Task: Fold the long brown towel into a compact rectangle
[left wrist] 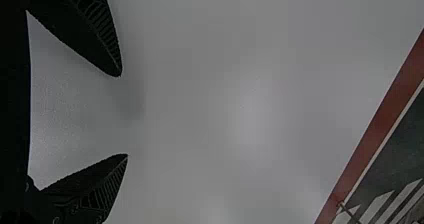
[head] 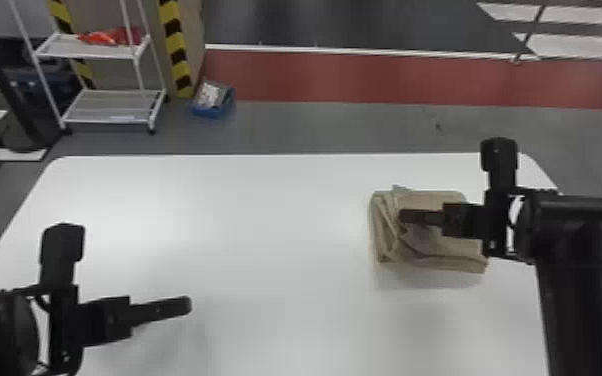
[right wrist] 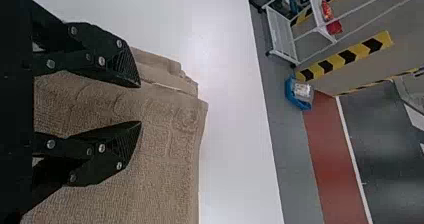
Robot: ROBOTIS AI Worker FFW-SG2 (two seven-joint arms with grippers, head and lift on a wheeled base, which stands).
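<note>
Left side: the left gripper [left wrist: 123, 115] is held above the left part of the bench [head: 265, 225], fingers wide apart, nothing gripped. Between the grippers, a broad bare stretch of bench is available for moving or turning the work.

Right side: the brown towel [head: 435, 200], already a layered packet, is located toward the far right corner. Its left side is uneven, with loose folds and a small raised tip. The right gripper [right wrist: 140, 104] is placed over it, fingers moderately parted, nothing pinched; contact cannot be told.

Step in hand, as judged: final tidying. Loose layers should be squared with light downward pressure; if a flap is regripped, all its plies should be taken together and kept low, lest the stack be unrolled. Any shift is best directed left, since the far and right edges are fairly near.
</note>
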